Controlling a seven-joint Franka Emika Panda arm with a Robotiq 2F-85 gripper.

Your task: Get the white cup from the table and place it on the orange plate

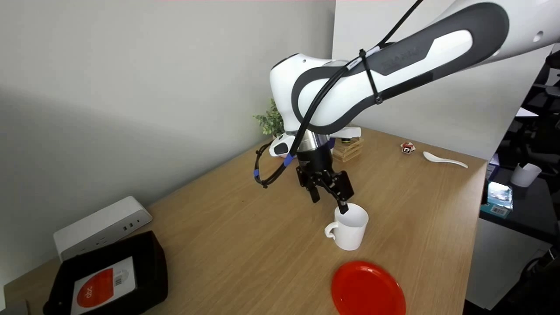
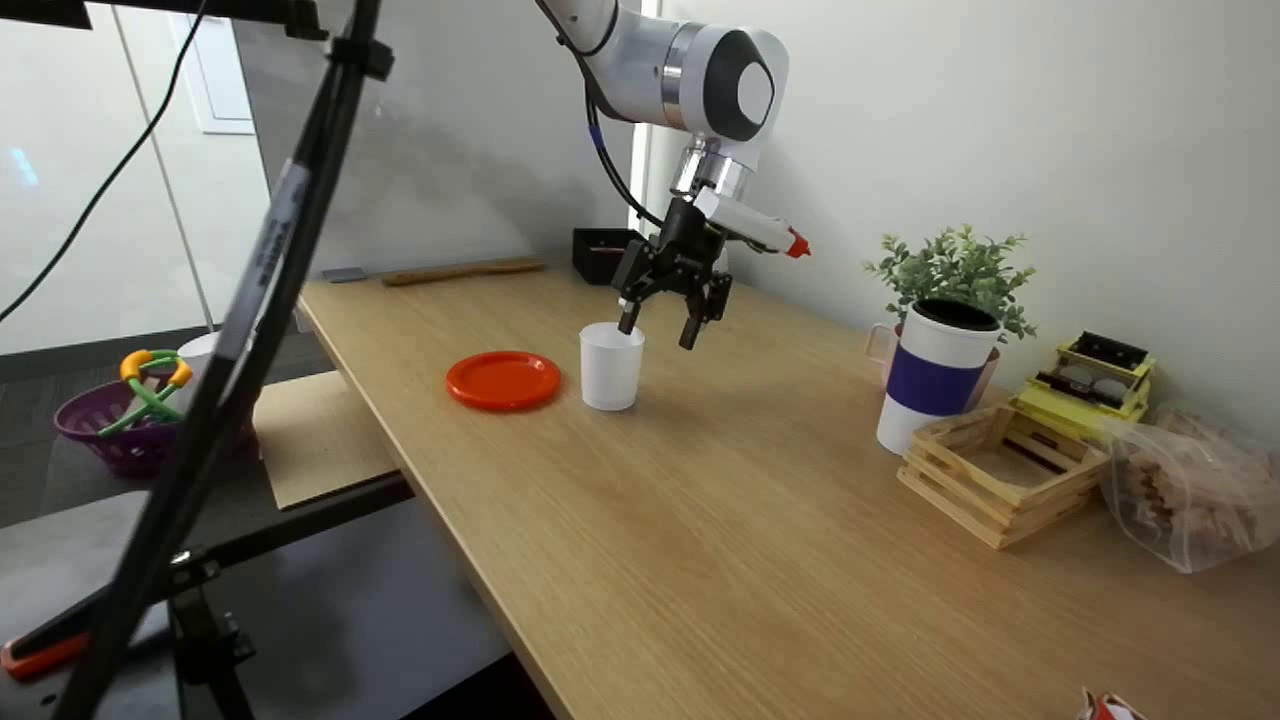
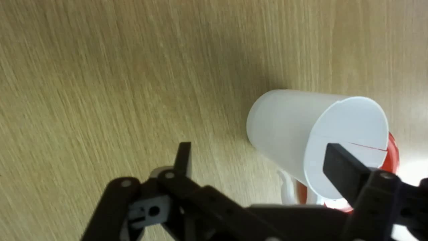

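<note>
The white cup stands upright on the wood-grain table, and also shows in an exterior view. In the wrist view the cup is right of centre, its handle low and partly hidden by the gripper. My gripper is open, tilted and empty above the cup; it also shows in an exterior view and the wrist view. One finger is at the cup's mouth, the other outside; I cannot tell whether the tip is below the rim. The orange plate lies beside the cup, bare.
A tall white cup with a dark blue band, a wooden crate, a plant and a plastic bag stand along the wall. A black tray and a white power box are at the opposite end. A white spoon lies near an edge.
</note>
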